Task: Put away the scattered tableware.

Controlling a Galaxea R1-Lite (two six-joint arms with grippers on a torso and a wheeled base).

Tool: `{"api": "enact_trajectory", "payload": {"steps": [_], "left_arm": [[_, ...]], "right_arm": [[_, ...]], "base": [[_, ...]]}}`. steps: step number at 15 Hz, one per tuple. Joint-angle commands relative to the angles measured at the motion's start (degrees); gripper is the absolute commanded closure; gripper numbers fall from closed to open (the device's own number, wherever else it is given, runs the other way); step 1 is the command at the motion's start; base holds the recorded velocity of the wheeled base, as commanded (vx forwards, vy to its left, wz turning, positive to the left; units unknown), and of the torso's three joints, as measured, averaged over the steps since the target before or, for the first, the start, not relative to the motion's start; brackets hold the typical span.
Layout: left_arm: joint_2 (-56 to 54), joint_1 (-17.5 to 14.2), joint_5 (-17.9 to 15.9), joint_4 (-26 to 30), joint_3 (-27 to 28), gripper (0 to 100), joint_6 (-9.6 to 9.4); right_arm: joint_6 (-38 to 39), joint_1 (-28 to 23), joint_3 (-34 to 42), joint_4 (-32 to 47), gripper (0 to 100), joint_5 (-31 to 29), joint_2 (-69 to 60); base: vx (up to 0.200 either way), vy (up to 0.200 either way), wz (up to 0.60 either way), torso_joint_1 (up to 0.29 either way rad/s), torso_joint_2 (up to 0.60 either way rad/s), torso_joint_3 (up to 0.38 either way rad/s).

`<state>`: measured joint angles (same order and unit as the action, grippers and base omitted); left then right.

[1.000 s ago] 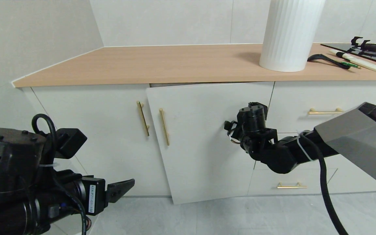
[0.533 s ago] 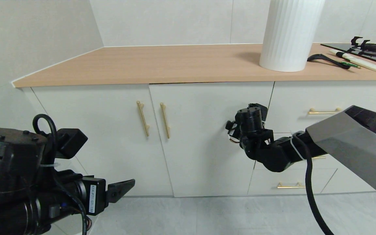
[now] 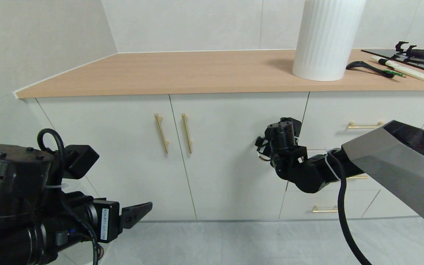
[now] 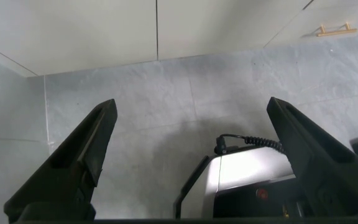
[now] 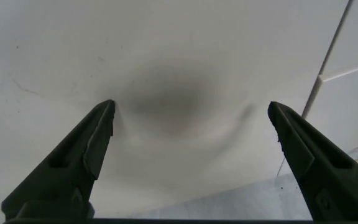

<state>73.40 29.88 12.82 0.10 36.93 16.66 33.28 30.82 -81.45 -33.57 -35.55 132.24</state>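
Shows cabinet door (image 3: 234, 147) now flush shut, ajar a second ago, with right tool (image 5: 190, 109) spread open against it. Keeps left tool (image 4: 191, 109) released, low near floor (image 3: 234, 243). Leaves utensils (image 3: 370, 68) on table (image 3: 160, 73) beside white vase (image 3: 326, 40), unstored.

1. A white ribbed container (image 3: 326, 44) on the counter (image 3: 160, 73) is cut off by the head view's top edge.
2. The stove (image 3: 421, 55) is cropped at the right edge, showing just a corner with black pan supports.
3. The utensils (image 3: 366, 66) beside the container are too small to name, perhaps a ladle and a knife.
4. The right arm's cable (image 3: 342, 213) covers one end of the lowest drawer handle (image 3: 324, 210).
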Motion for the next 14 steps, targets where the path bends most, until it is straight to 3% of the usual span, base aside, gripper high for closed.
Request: {"api": "enact_trajectory", "payload": {"steps": [1,3,7,11,14], "left_arm": [[0.1,0.0,0.0,0.0,0.0,0,0.03],[0.1,0.0,0.0,0.0,0.0,0,0.03],[-0.6,0.0,0.1,0.0,0.0,0,0.03],[-5.0,-0.1,0.2,-2.5,0.4,0,-0.05],[-10.2,-0.1,0.2,-6.8,-0.3,0,-3.83]], "right_arm": [[0.0,0.5,2.0,0.0,0,0.5,-2.4],[0.0,1.8,7.7,0.4,0,5.3,-8.1],[-3.3,3.1,25.5,3.8,0,27.2,-26.6],[-8.9,3.0,33.5,4.0,0,28.2,-39.0],[-12.5,3.0,40.0,3.6,0,27.3,-49.5]], "base": [[0.000,0.000,0.00,0.000,0.00,0.000],[0.000,0.000,0.00,0.000,0.00,0.000],[0.000,0.000,0.00,0.000,0.00,0.000],[0.000,0.000,0.00,0.000,0.00,0.000],[0.000,0.000,0.00,0.000,0.00,0.000]]}}
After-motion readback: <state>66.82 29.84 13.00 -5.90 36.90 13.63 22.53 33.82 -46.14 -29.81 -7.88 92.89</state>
